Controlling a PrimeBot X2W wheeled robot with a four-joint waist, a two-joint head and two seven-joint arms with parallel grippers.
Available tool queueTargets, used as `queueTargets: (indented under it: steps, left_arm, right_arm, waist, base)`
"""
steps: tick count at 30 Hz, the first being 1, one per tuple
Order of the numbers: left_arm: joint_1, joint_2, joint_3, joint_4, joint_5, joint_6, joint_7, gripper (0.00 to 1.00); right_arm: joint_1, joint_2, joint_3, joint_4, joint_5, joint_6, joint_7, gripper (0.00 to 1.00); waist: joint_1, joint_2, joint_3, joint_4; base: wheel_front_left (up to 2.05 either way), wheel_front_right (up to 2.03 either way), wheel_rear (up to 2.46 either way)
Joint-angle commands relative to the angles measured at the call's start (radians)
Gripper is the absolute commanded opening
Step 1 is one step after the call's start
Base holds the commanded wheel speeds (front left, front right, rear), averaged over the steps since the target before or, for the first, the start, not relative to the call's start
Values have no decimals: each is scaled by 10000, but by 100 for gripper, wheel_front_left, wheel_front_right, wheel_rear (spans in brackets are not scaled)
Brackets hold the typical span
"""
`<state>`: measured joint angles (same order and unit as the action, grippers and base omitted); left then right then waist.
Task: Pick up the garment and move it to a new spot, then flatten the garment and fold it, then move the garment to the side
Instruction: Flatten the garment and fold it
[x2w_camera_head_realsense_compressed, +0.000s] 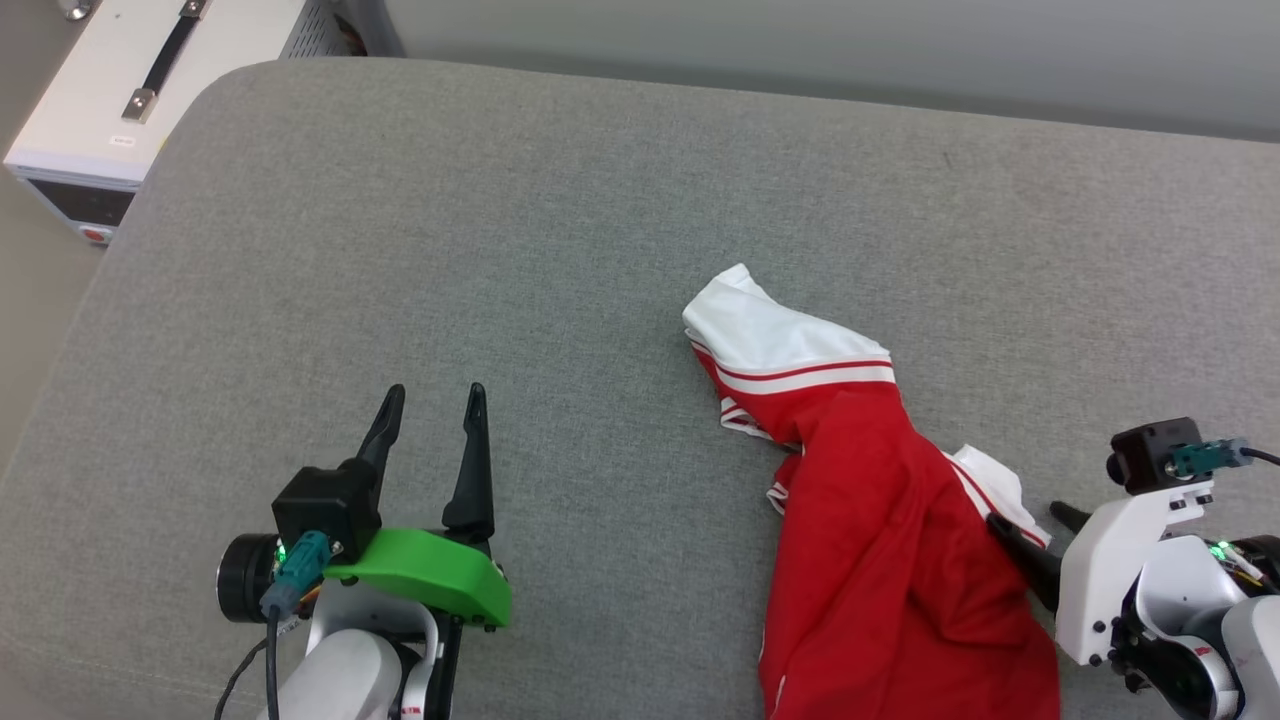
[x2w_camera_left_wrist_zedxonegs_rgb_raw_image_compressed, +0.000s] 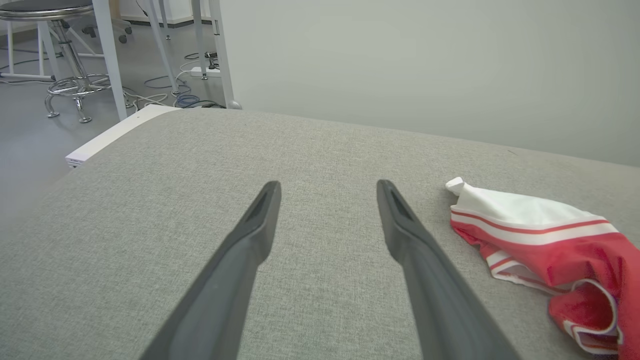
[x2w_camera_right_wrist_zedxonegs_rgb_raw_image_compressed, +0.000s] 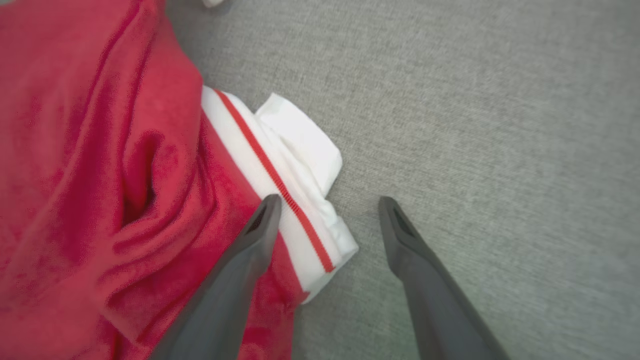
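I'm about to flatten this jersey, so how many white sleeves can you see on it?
2. One white sleeve at the jersey's far end; the other at its right edge, by the right gripper. None seem hidden.

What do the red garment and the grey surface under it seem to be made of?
The garment: seems a thin, soft fabric, perhaps knit, matte; it lies in loose folds and creases. The grey surface: looks like woven upholstery cloth, matte; a fine weave grain shows, and the rounded corner hints at padding beneath, which is hidden.
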<state>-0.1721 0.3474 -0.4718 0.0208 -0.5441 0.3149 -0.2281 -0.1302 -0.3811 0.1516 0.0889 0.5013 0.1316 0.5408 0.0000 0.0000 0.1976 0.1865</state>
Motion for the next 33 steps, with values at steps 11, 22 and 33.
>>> queueTargets:
  steps: [11,22,33]
  left_arm:
    - [-296,-290,80,445,34,-223,-227,100]
    - [-143,-230,182,564,38,-241,-275,100]
    - [-57,-141,119,518,1,-245,-231,100]
  right_arm:
    - [-275,-646,1563,511,977,-9,1113,0]
    - [-1201,-1060,9,645,227,-9,-335,0]
    - [214,-244,-3648,1582,-752,-9,-546,0]
  waist:
    - [0,0,369,315]
    - [0,0,-136,-79]
    - [0,0,-374,-393]
  base:
    - [0,0,0]
    - [0,0,0]
    - [0,0,0]
